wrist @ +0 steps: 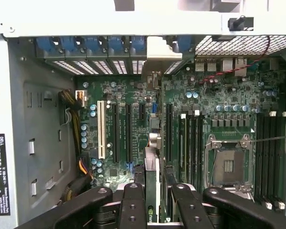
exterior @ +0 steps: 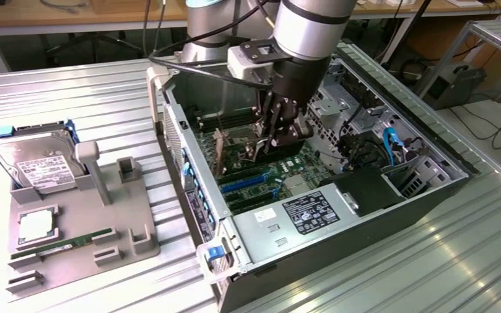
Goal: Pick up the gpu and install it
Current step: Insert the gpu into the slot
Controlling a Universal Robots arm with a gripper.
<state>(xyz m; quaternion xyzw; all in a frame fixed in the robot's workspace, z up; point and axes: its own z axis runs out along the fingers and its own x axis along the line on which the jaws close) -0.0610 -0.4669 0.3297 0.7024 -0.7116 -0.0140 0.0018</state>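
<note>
The gpu (exterior: 252, 151) stands on edge inside the open computer case (exterior: 194, 195), low over the green motherboard (exterior: 273, 179), with my gripper (exterior: 273, 140) shut on it from above. In the wrist view the gpu (wrist: 152, 179) appears edge-on between my black fingers (wrist: 133, 205), and my gripper (wrist: 155, 210) is closed around it. Its silver end bracket (wrist: 157, 57) reaches the row of rear slot openings. The card lies in line with the expansion slots (wrist: 128, 133) beside the white slot (wrist: 101, 129). Whether its lower edge touches a slot is hidden.
A grey fixture (exterior: 102, 241) on the exterior view's left holds a silver hard drive (exterior: 37, 163), a processor chip (exterior: 37, 225) and a green memory stick (exterior: 63, 244). Inside the case are the power supply (exterior: 307, 212), cables (exterior: 390, 147) and a bare processor socket (wrist: 229, 164).
</note>
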